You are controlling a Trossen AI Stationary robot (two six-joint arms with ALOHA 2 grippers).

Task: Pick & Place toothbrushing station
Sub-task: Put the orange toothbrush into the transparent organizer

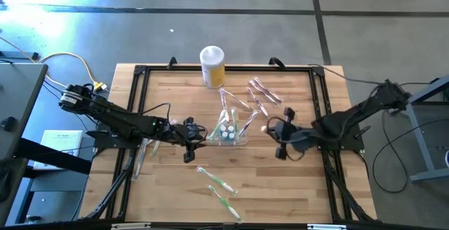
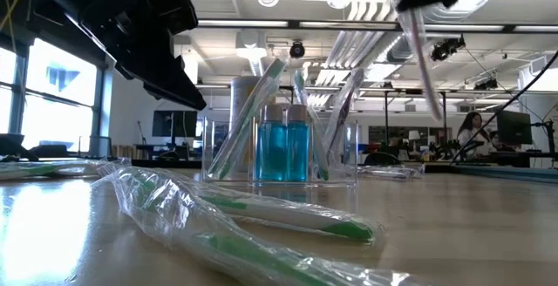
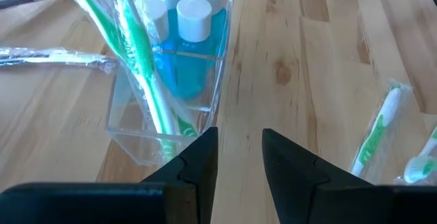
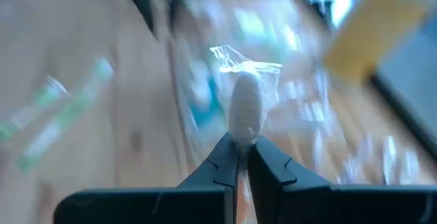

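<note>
The toothbrushing station [image 1: 229, 133], a clear plastic holder, stands mid-table on its base. It holds blue bottles [image 3: 181, 60] with white caps and wrapped toothbrushes standing slanted. My left gripper [image 3: 239, 156] is open right at the station's left end, with bare wood between its fingers. My right gripper [image 1: 270, 127] is raised to the right of the station and shut on a wrapped toothbrush [image 2: 420, 55]. My left gripper's one fingertip [image 3: 205, 145] stands at the station's near corner [image 3: 164, 142]; whether it touches the clear wall I cannot tell. My right gripper pinches the wrapped toothbrush between its two fingers near one end, whose white tip [image 4: 246, 108] and wrapper stick out past the fingertips. The toothbrush is lifted clear of the table and hangs slanting below the gripper.
A yellow canister with a white lid [image 1: 212, 65] stands at the far edge. Several pink wrapped toothbrushes [image 1: 259, 93] lie far right of the station. Green wrapped toothbrushes [image 1: 219, 188] lie near the front edge. A black frame [image 1: 140, 72] borders the tabletop.
</note>
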